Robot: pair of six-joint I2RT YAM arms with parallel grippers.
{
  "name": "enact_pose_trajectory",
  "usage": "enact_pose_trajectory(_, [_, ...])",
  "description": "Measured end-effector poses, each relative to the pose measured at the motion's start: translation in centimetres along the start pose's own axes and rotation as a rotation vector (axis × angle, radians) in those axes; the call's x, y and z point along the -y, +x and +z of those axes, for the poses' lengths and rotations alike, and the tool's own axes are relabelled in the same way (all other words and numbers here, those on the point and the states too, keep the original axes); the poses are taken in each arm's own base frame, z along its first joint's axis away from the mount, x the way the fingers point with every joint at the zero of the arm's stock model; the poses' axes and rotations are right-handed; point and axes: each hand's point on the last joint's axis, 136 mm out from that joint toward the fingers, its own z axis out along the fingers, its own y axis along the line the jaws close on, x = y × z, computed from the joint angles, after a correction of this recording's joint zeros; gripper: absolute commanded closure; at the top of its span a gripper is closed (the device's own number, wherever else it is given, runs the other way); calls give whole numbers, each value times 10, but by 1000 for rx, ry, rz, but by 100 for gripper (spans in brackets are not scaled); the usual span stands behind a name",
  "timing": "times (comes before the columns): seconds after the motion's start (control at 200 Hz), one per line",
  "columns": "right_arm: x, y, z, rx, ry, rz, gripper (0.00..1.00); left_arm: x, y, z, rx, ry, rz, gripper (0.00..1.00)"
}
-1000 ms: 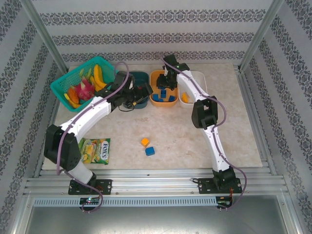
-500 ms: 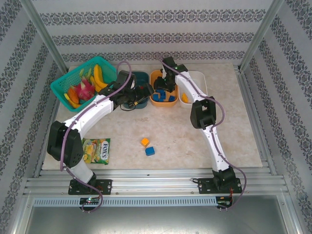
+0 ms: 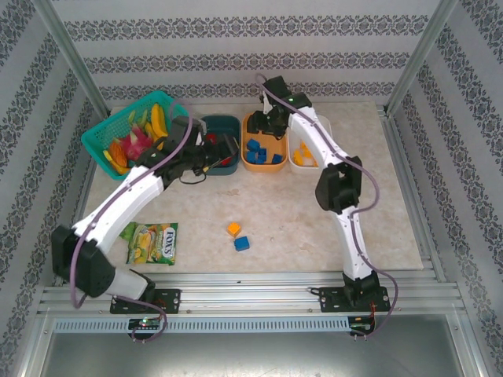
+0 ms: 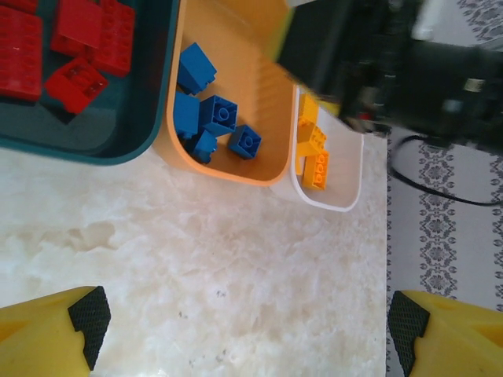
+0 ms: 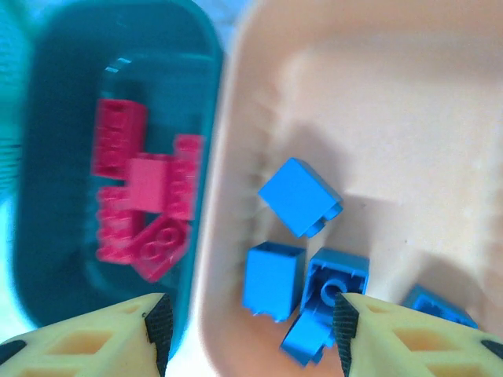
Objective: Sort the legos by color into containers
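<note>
Over the orange bin [image 5: 354, 102], my right end effector [image 5: 250, 334] spread & empty, blue legos [image 5: 299, 196] below it inside that bin, left end effector [image 4: 245, 326] spread wide above bare surface [image 4: 196, 267], bins just beyond it.

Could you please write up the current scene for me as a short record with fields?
teal bin: holds red bricks
orange bin: holds blue bricks
white bin: holds orange-yellow bricks
unsorted: loose orange-yellow brick and loose blue brick, close together on the table
left gripper: jaws wide apart, empty, over bare table in front of the bins
right gripper: jaws apart, empty, above the blue bricks
other items: green basket of toy fruit; snack packet
</note>
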Motion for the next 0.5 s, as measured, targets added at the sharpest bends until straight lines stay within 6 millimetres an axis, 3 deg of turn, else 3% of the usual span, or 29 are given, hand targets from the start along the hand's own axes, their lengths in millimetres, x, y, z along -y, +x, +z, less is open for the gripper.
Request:
enact_pose_trajectory(0.11, [-39,10,-54,69,-33,-91,41,-10,13,-33,17,-7,4,6])
enact_pose_trajectory(0.225, [-79,51,-90,81,-75,-187,39,-28,33,-62,16,-28,0,6])
enact_pose_trajectory(0.365, [-101,124,-92,-11,-86,-296,35,-55,59,-90,9,-63,-7,6])
enact_pose_trajectory(0.5, [-102,199,-76,-142,-61,-390,30,-79,85,-114,1,-75,-20,6])
